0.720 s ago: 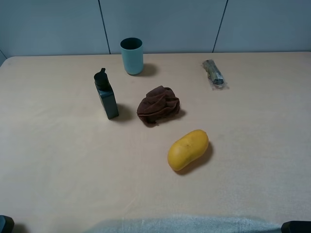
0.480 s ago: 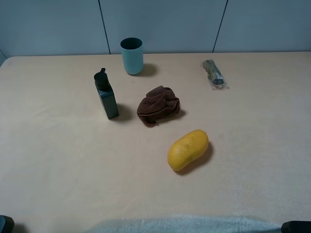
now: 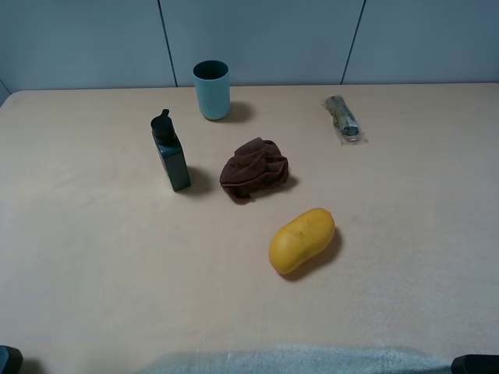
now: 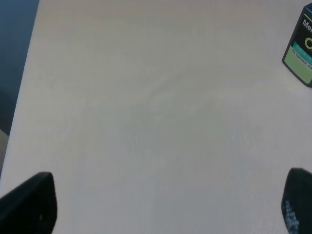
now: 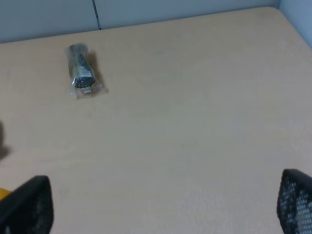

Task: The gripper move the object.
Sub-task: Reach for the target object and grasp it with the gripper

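On the beige table (image 3: 93, 257), yellow-orange oval fruit (image 3: 302, 240) toward the front middle, brown crumpled cloth (image 3: 253, 168) just behind it, dark green carton (image 3: 171, 153) left of the cloth, pale blue cup (image 3: 211, 89) behind both, clear-wrapped packet (image 3: 344, 118) far back right

You see a smooth yellow-orange oval fruit (image 3: 302, 240), a soft crumpled brown cloth (image 3: 253, 169), a matt beige tabletop (image 3: 93, 257).

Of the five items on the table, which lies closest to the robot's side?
The smooth yellow-orange oval fruit; the crumpled brown cloth lump and the rest sit farther back.
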`<state>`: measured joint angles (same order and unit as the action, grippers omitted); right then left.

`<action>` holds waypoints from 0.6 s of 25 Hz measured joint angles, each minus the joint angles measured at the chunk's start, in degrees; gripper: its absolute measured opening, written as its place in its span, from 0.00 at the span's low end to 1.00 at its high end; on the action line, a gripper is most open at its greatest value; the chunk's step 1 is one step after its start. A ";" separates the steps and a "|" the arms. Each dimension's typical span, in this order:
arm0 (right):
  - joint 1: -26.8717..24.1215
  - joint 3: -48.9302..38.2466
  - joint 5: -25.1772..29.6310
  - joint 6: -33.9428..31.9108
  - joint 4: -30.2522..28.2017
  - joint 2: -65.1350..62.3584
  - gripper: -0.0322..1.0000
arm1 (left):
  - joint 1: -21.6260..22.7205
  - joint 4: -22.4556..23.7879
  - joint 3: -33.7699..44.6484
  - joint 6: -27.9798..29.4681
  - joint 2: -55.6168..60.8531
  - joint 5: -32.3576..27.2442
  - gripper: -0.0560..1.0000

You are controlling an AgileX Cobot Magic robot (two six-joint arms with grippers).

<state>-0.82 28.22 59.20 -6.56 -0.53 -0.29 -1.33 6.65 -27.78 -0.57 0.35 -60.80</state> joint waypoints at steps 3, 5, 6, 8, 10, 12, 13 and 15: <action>0.00 0.00 0.00 0.00 0.00 0.00 0.70 | 0.00 0.00 0.00 0.00 0.00 0.00 0.93; 0.00 0.00 0.00 0.00 0.00 0.00 0.70 | 0.00 0.00 0.00 0.00 0.00 0.00 0.93; 0.00 0.00 0.00 0.00 0.00 0.00 0.70 | 0.00 0.00 0.00 0.00 0.00 0.00 0.93; 0.00 0.00 0.00 0.00 0.00 0.00 0.70 | 0.00 0.00 0.00 0.00 0.00 0.00 0.93; 0.00 0.00 0.00 0.00 0.00 0.00 0.70 | 0.00 0.00 0.00 0.00 0.00 0.00 0.93; 0.00 0.00 0.00 0.00 0.00 0.00 0.70 | 0.00 0.00 0.00 0.00 0.00 0.00 0.93; 0.00 0.00 0.00 0.00 0.00 0.00 0.70 | 0.00 0.00 0.00 0.00 0.00 0.00 0.93; 0.00 0.00 0.00 0.00 0.00 0.00 0.70 | 0.00 0.00 0.00 0.00 0.00 0.00 0.93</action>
<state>-0.82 28.22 59.20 -6.56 -0.53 -0.29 -1.33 6.65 -27.78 -0.57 0.35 -60.80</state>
